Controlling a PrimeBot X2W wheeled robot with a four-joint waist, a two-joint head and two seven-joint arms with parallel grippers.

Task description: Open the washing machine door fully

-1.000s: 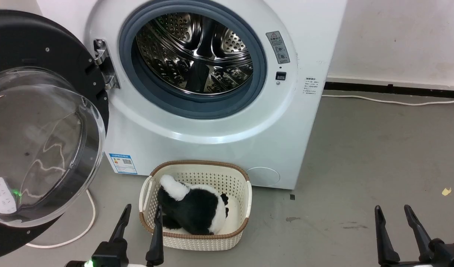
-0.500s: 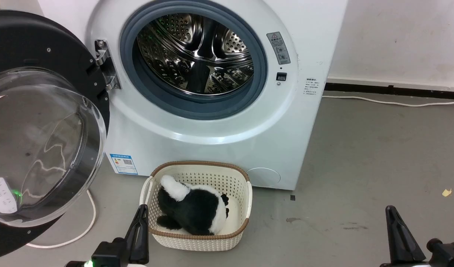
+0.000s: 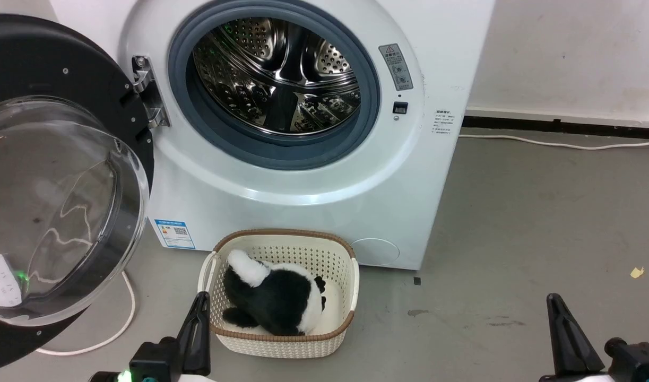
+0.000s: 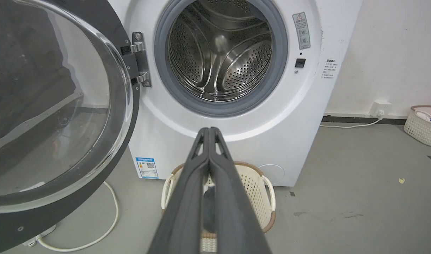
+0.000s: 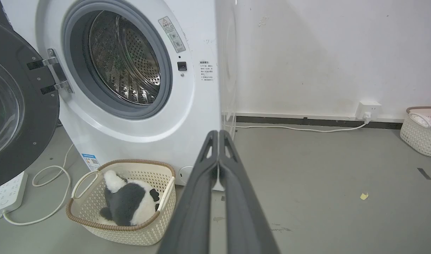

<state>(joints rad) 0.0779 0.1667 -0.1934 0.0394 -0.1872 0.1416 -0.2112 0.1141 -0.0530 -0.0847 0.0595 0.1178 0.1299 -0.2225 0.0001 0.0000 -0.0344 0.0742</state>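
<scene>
Your washing machine door (image 3: 59, 201) hangs wide open. Your left gripper (image 3: 201, 300) and right gripper (image 3: 554, 298) are both squeezed shut, empty.

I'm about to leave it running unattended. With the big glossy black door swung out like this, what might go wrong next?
The round black glass-centred washing machine door already stands wide; pushing further may strain its metal hinge.
The shut left gripper sits close beside the cream plastic basket holding a black-and-white plush toy; reaching forward may knock it.
A white cable loops below the door and could snag.
</scene>
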